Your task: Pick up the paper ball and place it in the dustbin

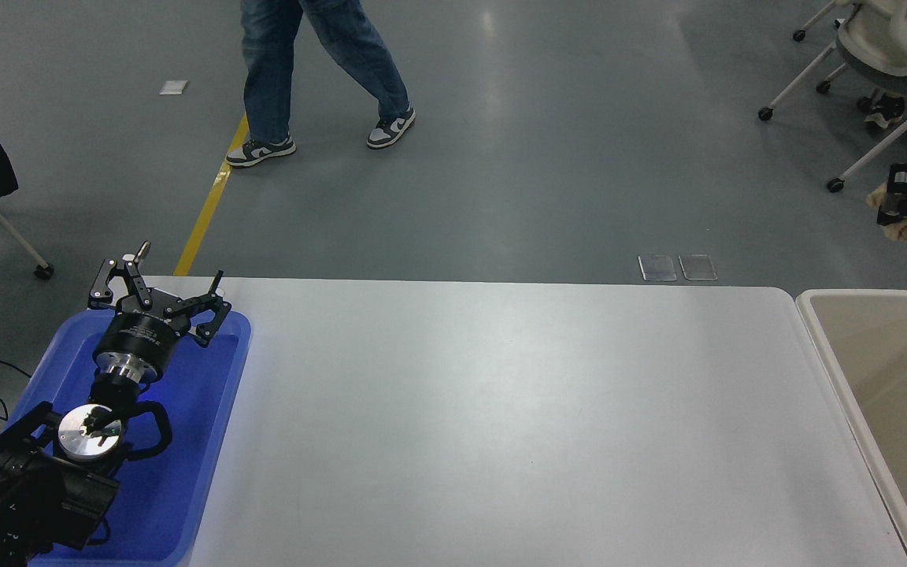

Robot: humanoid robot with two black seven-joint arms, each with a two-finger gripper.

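My right gripper shows at the right edge, raised well above the table. It is shut on the tan-brown paper ball, whose creased paper sticks out below and left of the fingers. The beige dustbin stands at the table's right end, below the gripper. What shows of its tan inside is bare. My left gripper is open and parked over the blue tray at the lower left.
The white table spans the middle. A person's legs in jeans and sneakers cross the floor at the top. White wheeled chairs stand at the top right. A yellow floor line runs at the upper left.
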